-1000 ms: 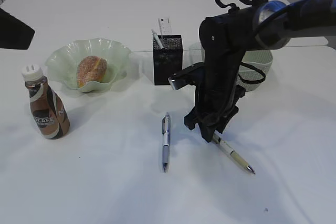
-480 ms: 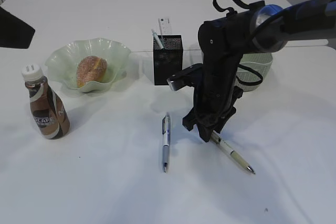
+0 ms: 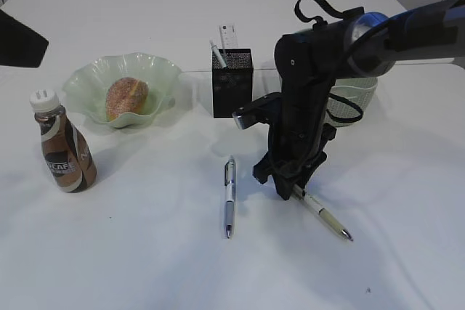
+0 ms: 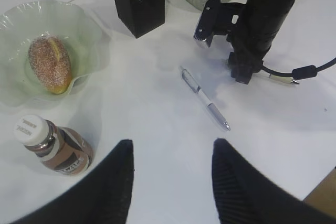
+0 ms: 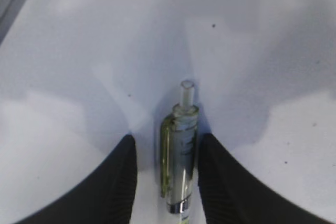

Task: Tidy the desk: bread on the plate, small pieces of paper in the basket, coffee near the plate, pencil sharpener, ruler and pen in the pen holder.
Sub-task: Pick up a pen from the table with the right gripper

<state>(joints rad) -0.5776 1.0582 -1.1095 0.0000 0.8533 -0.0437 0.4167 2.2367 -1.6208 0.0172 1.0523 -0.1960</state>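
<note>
My right gripper (image 3: pixel 285 185) points down at the desk (image 3: pixel 145 252), open, its jaws on either side of the clip end of a yellow-green pen (image 5: pixel 179 150) without touching it. The rest of that pen (image 3: pixel 323 214) lies toward the front right. A silver-blue pen (image 3: pixel 229 197) lies to its left. My left gripper (image 4: pixel 172 142) hangs open and empty high over the desk. The bread (image 3: pixel 127 98) lies in the plate (image 3: pixel 87 81), and the coffee (image 3: pixel 64 150) stands in front of it. The pen holder (image 3: pixel 232 81) holds the ruler (image 3: pixel 228 35) and a white pen. The pencil sharpener and the paper pieces are out of view.
The basket (image 3: pixel 356 96) stands behind my right arm (image 3: pixel 312 70), right of the pen holder. A cable loops off that arm near the basket. A dark part of the left arm (image 3: pixel 18 38) shows at the left edge.
My right arm has shifted slightly and come a little lower over the pen's end. Both grippers' jaws stand as before, and the objects have not moved.
</note>
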